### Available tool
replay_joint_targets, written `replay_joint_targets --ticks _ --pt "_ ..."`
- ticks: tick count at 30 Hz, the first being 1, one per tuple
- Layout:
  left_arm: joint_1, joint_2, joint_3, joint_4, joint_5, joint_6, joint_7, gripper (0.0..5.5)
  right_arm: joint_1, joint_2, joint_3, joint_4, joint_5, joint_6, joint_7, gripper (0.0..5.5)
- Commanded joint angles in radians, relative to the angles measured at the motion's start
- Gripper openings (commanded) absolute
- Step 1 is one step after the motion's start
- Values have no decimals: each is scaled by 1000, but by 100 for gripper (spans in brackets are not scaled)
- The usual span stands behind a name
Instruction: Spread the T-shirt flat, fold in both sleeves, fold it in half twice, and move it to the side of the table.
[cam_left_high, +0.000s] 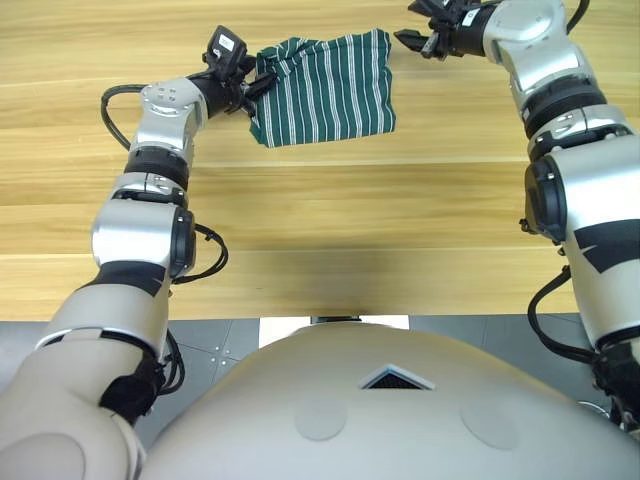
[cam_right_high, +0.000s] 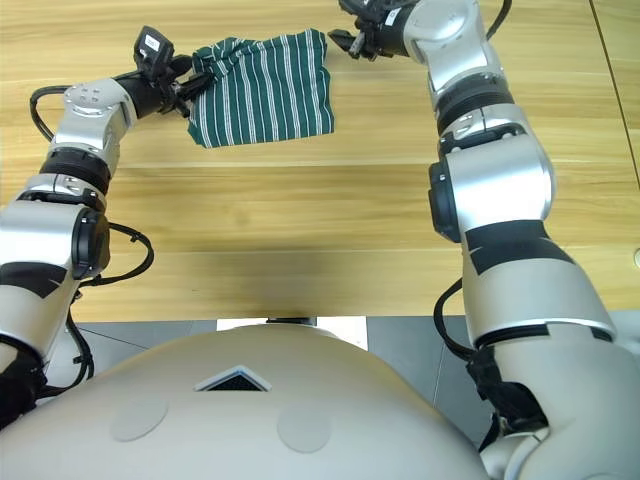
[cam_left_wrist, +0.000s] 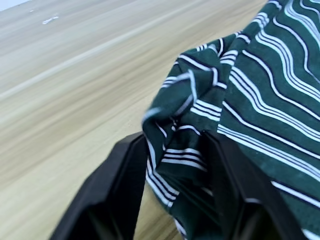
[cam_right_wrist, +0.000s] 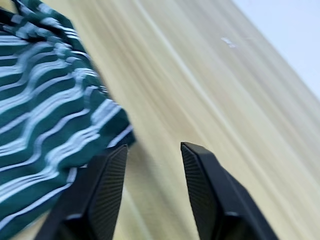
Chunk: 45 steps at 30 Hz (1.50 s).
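Observation:
A dark green T-shirt (cam_left_high: 330, 88) with white stripes lies folded into a small rectangle on the far part of the wooden table (cam_left_high: 320, 220). My left gripper (cam_left_high: 255, 88) is shut on the shirt's bunched left edge; in the left wrist view the striped cloth (cam_left_wrist: 180, 150) is pinched between the black fingers (cam_left_wrist: 125, 170). My right gripper (cam_left_high: 412, 40) hovers just off the shirt's far right corner, open, with nothing between its fingers (cam_right_wrist: 205, 185). The shirt's corner (cam_right_wrist: 60, 115) lies beside it in the right wrist view.
Bare light wood stretches all around the shirt, wide toward the near edge (cam_left_high: 330, 315). A black cable (cam_left_high: 115, 115) loops beside my left forearm. Grey floor tiles (cam_left_high: 215, 340) show below the table's front edge.

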Motion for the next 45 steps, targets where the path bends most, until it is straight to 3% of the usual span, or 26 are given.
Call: replay_joint_targets --ticks 1,3,8,13,24,37,45 --pt "-25 12 34 -12 6 -33 45 257 -28 -6 -24 6 -16 -41 -61 281" --pt "-25 35 58 -37 6 -54 102 294 -15 3 -40 -2 -8 -78 -44 308" --pt "10 79 165 -109 -32 -90 291 375 56 64 -87 -36 50 -183 83 308" --pt "141 -2 260 -298 -119 -149 383 452 100 147 -97 -46 69 -194 138 214" --pt "155 -36 316 -238 -150 -195 390 452 114 254 -51 -23 -2 -147 47 6" --pt "141 -58 323 -184 -161 -217 341 452 81 316 119 57 -250 50 -263 6" --pt "160 -96 310 -236 -156 -227 341 452 117 150 48 67 -237 132 -330 6"
